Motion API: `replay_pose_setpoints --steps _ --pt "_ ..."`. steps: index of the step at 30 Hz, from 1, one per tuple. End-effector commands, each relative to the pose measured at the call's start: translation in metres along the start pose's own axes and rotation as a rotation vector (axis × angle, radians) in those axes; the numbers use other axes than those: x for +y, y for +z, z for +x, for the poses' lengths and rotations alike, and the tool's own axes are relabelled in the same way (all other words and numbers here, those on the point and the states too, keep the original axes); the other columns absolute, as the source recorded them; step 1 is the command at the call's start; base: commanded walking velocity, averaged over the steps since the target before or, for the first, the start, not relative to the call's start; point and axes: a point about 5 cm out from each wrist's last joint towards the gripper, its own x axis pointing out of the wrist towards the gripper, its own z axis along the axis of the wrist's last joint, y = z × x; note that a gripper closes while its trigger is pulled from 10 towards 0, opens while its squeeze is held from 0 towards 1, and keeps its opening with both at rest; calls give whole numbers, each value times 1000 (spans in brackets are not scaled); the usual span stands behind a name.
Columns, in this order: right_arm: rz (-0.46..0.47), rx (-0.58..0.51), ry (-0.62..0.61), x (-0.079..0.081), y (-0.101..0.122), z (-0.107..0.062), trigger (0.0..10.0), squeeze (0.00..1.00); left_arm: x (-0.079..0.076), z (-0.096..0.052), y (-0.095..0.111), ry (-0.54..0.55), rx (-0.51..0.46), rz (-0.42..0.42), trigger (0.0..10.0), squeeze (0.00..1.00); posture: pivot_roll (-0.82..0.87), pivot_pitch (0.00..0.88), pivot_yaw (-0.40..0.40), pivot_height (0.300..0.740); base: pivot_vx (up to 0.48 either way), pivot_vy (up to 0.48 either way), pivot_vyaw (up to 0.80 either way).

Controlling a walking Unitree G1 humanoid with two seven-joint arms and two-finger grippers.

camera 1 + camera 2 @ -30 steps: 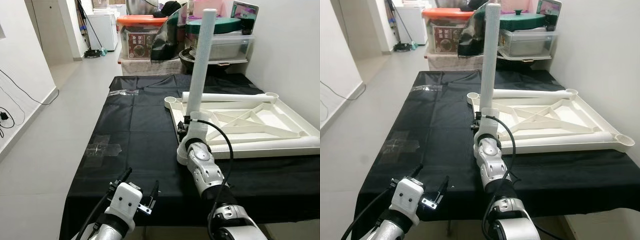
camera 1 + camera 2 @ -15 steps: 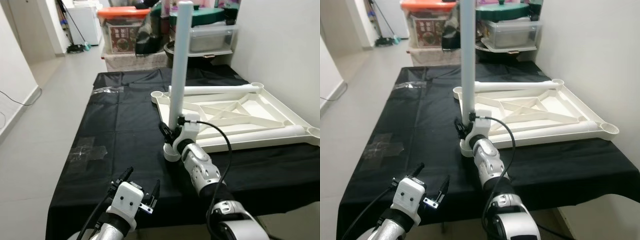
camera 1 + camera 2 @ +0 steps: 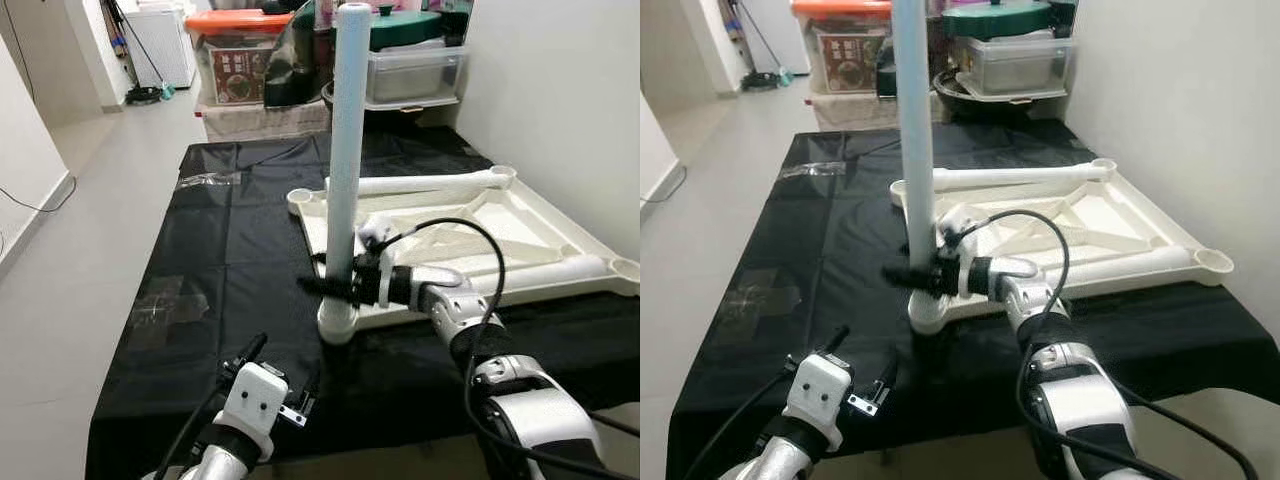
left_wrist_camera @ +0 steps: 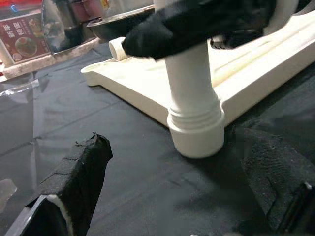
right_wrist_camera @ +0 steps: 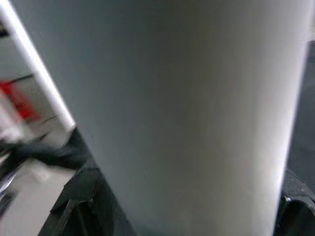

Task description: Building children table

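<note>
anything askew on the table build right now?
Nothing damaged or spilled. The white leg stands upright in the near-left corner socket of the upside-down tabletop, with the right hand around it. Two loose legs lie across the tabletop, not yet fitted.

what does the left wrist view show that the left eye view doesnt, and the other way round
Left wrist view: a close look at the leg's ribbed foot seated in the tabletop's corner socket, framed by the left gripper's open fingers.

Left eye view: the full upright white leg, the whole upturned white tabletop, another leg lying on it, storage boxes behind.

Both: the right gripper closed on the leg, and the black cloth.
</note>
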Motion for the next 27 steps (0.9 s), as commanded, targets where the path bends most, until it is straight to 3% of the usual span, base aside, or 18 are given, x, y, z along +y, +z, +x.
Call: replay_pose_setpoints --steps 1,3,4,9,10,13,15,16,21,23,24,25,26,27 --pt "2 62 95 7 -7 10 10000 0 -2 -1 -3 -3 13 -8 10000 0 14 0 -15 740 0 0 0" --pt "-8 70 123 8 -5 11 10000 0 -3 0 -3 -3 13 -9 10000 0 16 0 -17 740 0 0 0" --pt "-52 102 165 10 -4 15 3176 0 -3 0 -3 -3 13 -8 10000 0 16 0 -17 740 0 0 0" --pt "-89 126 162 10 -2 18 3176 0 -3 -1 -3 -3 13 -9 10000 0 18 0 -18 740 0 0 0" --pt "-101 135 161 10 -2 19 0 0 -3 -1 -4 -3 13 -9 10000 0 20 0 -19 740 0 0 0" --pt "-130 132 115 8 -3 20 0 0 -3 -2 -4 -2 15 -9 10000 0 19 0 -17 740 0 0 0" --pt "-122 83 -12 3 -3 23 0 0 -3 -2 -4 -4 17 -8 10000 0 16 0 -16 740 0 0 0" --pt "-122 83 -12 3 -3 23 0 0 -3 -2 -4 -4 17 -8 10000 0 16 0 -16 740 0 0 0" --pt "-30 -48 -569 -18 -7 22 0 0 -2 -3 -4 -8 17 -6 10000 0 12 0 -9 740 0 0 0" --pt "-30 -48 -569 -18 -7 22 0 0 -2 -3 -4 -8 17 -6 10000 0 12 0 -9 740 0 0 0" --pt "15 -68 -739 -23 -13 17 0 0 -2 -3 -5 -8 18 -5 10000 0 5 0 -3 740 0 0 0" --pt "15 -68 -739 -23 -13 17 0 0 -2 -3 -5 -8 18 -5 10000 0 5 0 -3 740 0 0 0" --pt "58 -88 -934 -24 -22 9 0 0 -2 -3 -5 -11 18 -5 10000 0 2 0 -4 740 0 0 0" --pt "58 -88 -934 -24 -22 9 0 0 -2 -3 -5 -11 18 -5 10000 0 2 0 -4 740 0 0 0"
